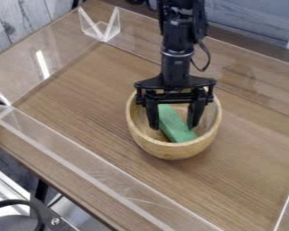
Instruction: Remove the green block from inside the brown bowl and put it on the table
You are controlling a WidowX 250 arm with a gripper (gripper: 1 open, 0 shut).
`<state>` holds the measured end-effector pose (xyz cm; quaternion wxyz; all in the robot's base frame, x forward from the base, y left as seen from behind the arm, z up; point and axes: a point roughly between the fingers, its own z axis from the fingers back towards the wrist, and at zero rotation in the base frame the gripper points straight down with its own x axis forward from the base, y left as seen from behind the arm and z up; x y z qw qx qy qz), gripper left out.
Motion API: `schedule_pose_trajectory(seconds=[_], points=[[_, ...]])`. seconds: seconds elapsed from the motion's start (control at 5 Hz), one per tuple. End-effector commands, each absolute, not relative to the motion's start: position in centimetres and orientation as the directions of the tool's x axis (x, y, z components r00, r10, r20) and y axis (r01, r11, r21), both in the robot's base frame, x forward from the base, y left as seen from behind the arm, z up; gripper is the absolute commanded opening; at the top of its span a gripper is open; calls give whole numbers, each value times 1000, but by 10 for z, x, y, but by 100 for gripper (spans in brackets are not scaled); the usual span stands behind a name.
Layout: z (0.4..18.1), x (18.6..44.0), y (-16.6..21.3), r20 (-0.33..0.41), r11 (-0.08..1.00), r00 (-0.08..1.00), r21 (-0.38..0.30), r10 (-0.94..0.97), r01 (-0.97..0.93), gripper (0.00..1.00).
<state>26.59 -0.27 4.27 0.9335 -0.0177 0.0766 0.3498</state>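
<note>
The brown bowl [150, 143] sits on the table [87, 99], right of centre. Inside it lies the green block [176, 126], slanting from upper left to lower right. My gripper [175, 115] points straight down into the bowl, open wide, its two black fingers [147, 117] standing on either side of the block's upper part. The fingers are below the rim line, and the block stays resting on the bowl's inside. I cannot tell whether the fingertips touch the block or the bowl.
Low clear acrylic walls [62, 153] edge the table on the left, front and back. A clear acrylic bracket [101, 24] stands at the far left corner. Bare wood-grain surface lies to the left of and behind the bowl.
</note>
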Motion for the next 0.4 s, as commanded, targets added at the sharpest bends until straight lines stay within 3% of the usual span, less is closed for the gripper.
schedule_pose_trajectory(seconds=[0.0, 0.2], points=[[49, 277, 0, -124, 750, 745, -11, 655, -661, 100], [48, 280, -1, -125, 755, 751, -17, 649, -655, 100]])
